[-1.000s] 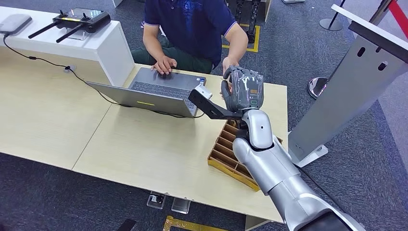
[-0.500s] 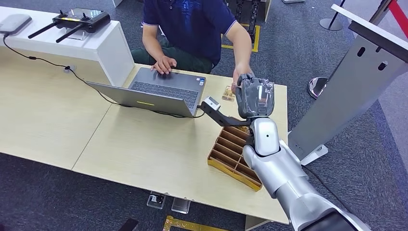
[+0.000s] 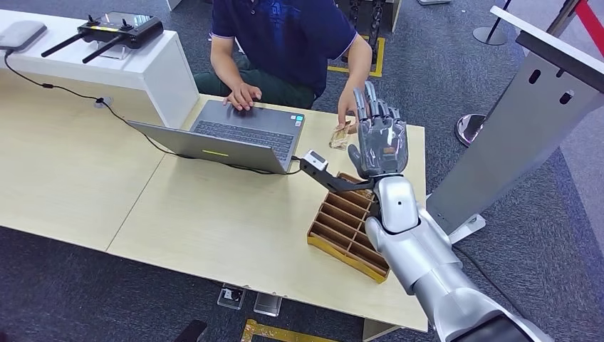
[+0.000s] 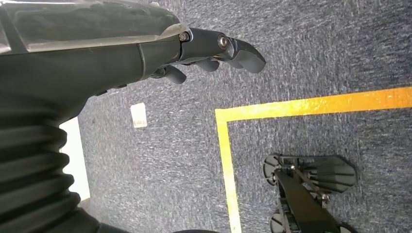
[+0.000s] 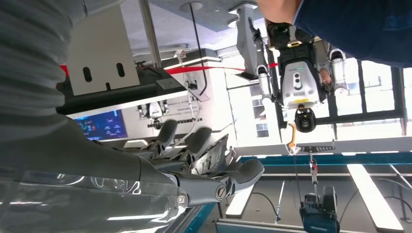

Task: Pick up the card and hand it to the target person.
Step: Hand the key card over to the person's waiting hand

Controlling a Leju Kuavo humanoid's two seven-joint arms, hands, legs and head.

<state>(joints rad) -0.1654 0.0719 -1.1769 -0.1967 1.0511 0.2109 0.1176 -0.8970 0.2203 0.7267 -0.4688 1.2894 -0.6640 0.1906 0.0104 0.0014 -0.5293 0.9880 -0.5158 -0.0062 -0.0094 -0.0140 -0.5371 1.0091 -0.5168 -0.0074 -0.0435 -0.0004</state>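
The card [image 3: 342, 136], small and brownish, is at the table's far edge under the fingers of the seated person's hand [image 3: 347, 112], left of my right hand. My right hand [image 3: 381, 135] is raised above the table with its fingers spread upward and nothing in it. The right wrist view shows its fingers [image 5: 243, 175] stretched out and bare. My left hand [image 4: 214, 51] hangs over the carpet floor, its fingers loosely extended, holding nothing.
A wooden divided tray [image 3: 335, 231] lies on the table below my right forearm. An open laptop [image 3: 228, 135] sits before the person [image 3: 285, 43]. A white counter [image 3: 149, 68] with a controller stands far left. A grey metal stand [image 3: 513, 121] rises to the right.
My right hand has moved a little to the right and opened its fingers from a closed grasp. The card has left it and now lies at the person's hand.
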